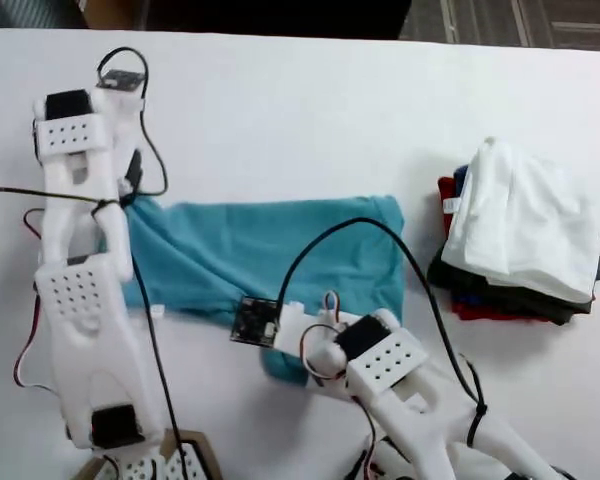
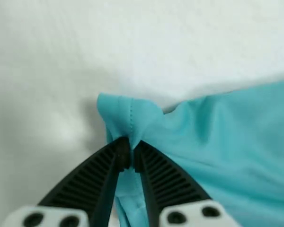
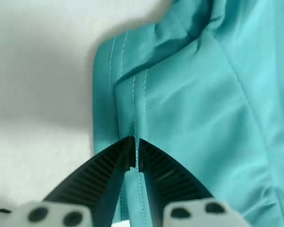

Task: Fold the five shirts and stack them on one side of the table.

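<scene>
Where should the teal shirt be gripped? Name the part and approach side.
Grip the teal shirt at its stitched hem, coming from above at the cloth's outline: it lies flat, so only edges pinch. Left gripper and right gripper hold such edges.

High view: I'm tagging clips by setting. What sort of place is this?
Likely a robotics lab bench: the left gripper and right gripper clamp a teal shirt on a white table, beside stacked shirts.

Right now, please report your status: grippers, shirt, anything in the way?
Left gripper shut on teal shirt corner. Right gripper shut on its stitched hem. Shirt stack sits apart from it, not in the way.
</scene>
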